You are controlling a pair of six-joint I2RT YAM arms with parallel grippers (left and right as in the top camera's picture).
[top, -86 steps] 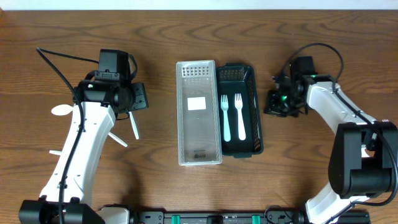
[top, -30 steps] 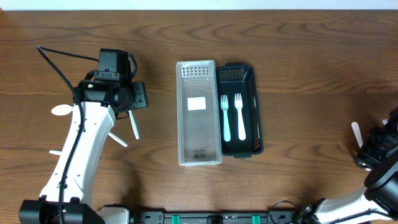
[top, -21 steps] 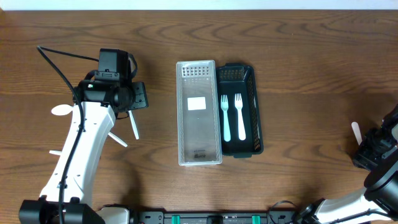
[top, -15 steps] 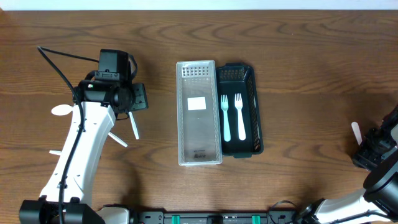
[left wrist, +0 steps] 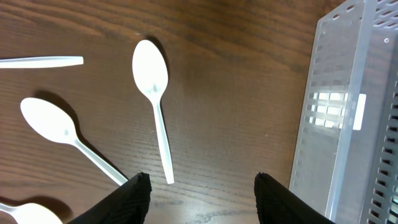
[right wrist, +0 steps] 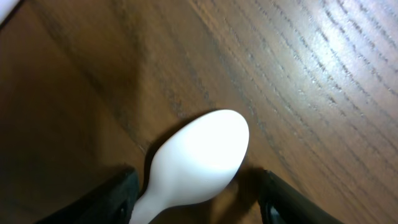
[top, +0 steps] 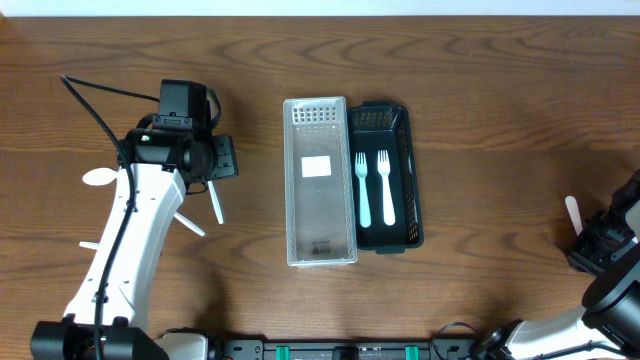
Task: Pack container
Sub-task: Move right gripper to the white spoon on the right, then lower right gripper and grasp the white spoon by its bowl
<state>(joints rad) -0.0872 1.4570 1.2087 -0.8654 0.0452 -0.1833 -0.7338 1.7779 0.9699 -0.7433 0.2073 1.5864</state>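
Straddling a white plastic spoon [right wrist: 199, 152] well right of the black slotted basket [top: 415, 180], the right gripper [right wrist: 198, 196] gaped empty, seemingly to pinch it.

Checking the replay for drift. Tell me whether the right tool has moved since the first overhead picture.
Yes. The right tool was just right of the black basket; now it sits far right and lower, near the picture's edge.
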